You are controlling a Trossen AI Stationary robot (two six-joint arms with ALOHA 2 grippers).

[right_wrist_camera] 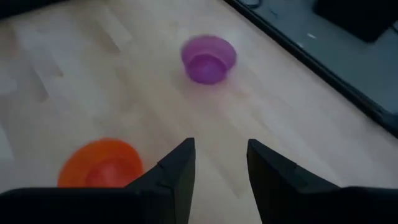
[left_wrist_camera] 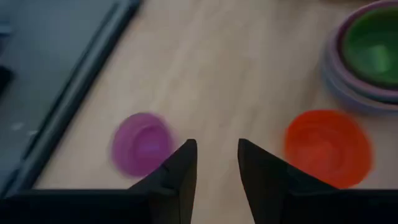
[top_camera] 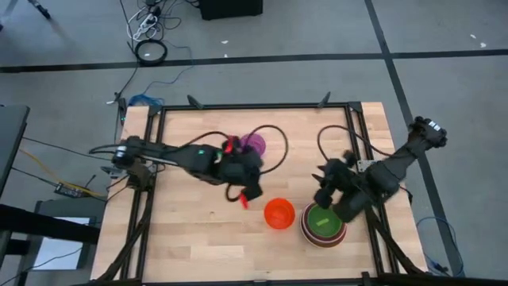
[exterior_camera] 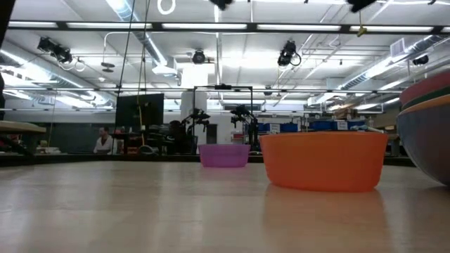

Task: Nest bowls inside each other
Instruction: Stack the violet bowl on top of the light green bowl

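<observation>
Three groups of bowls rest upright on their bases on the wooden table. A small purple bowl [top_camera: 254, 143] [left_wrist_camera: 142, 143] [right_wrist_camera: 208, 58] stands toward the far edge. An orange bowl [top_camera: 279, 213] [left_wrist_camera: 328, 146] [right_wrist_camera: 99, 163] stands near the front. Right of it is a stack of nested bowls [top_camera: 323, 224] [left_wrist_camera: 367, 53] with a green one innermost. My left gripper [top_camera: 248, 191] [left_wrist_camera: 217, 168] hovers open between the purple and orange bowls, holding nothing. My right gripper [top_camera: 324, 191] [right_wrist_camera: 221, 158] hovers open just beyond the stack, also holding nothing.
A black frame rail [top_camera: 254, 107] runs round the table's edges. Black cables loop over the table near the purple bowl [top_camera: 274, 135] and behind my right arm [top_camera: 329, 135]. Bare wood lies at the table's near left [top_camera: 182, 230].
</observation>
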